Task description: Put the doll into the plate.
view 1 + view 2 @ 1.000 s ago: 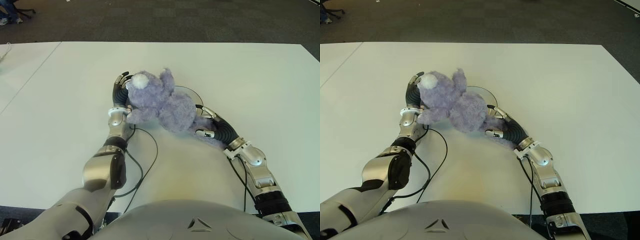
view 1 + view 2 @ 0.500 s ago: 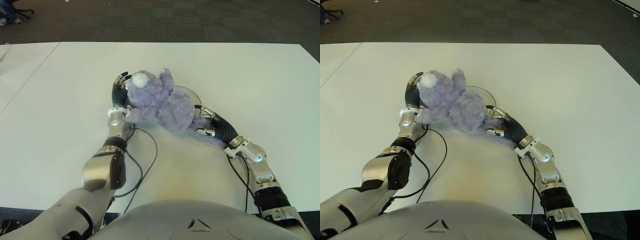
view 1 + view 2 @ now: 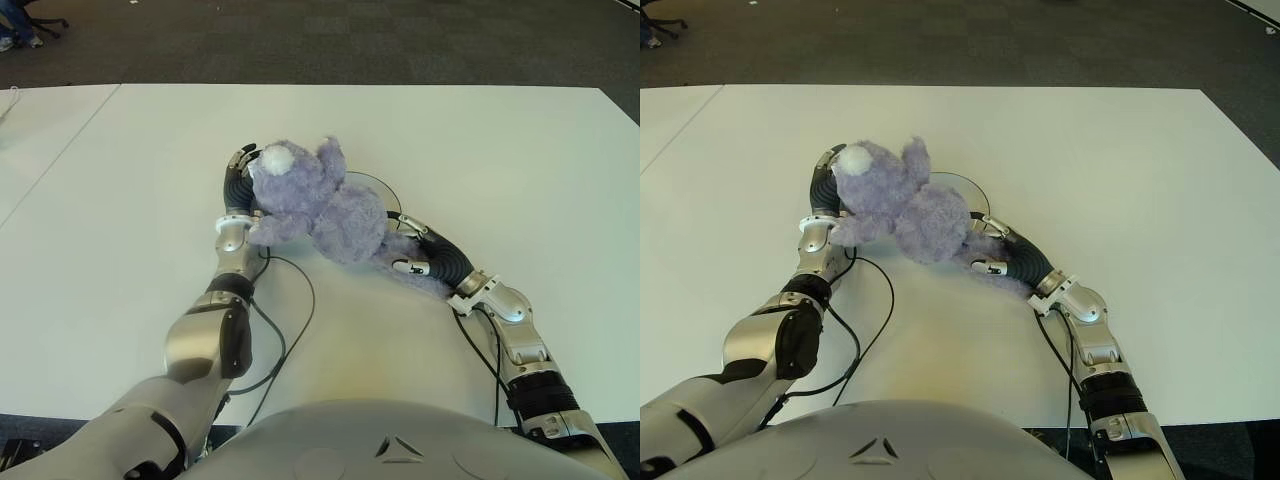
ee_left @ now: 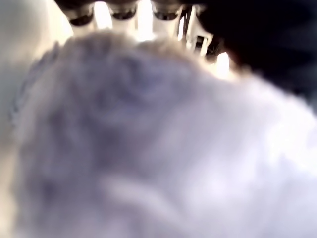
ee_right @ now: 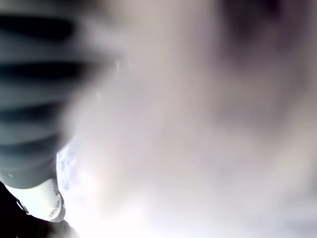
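Observation:
A fluffy purple doll [image 3: 325,205] with a white snout is held between my two hands, low over the white table [image 3: 500,160]. My left hand [image 3: 238,172] cups its head from the left, fingers curled along the fur. From the right, my right hand [image 3: 408,245] grips its rear and legs, thumb on top. The plate [image 3: 386,187] lies right behind the doll; only a curved stretch of its rim shows past the doll's back. Both wrist views are filled with doll fur [image 4: 148,148], with left fingertips [image 4: 119,11] just beyond it.
A black cable [image 3: 292,300] loops on the table near my left forearm. A second white table [image 3: 40,130] adjoins on the left. Dark carpet [image 3: 350,40] lies past the far edge, with a chair base at the top left corner.
The doll and my right forearm are almost exactly where they were. The left hand has stayed at the doll's head.

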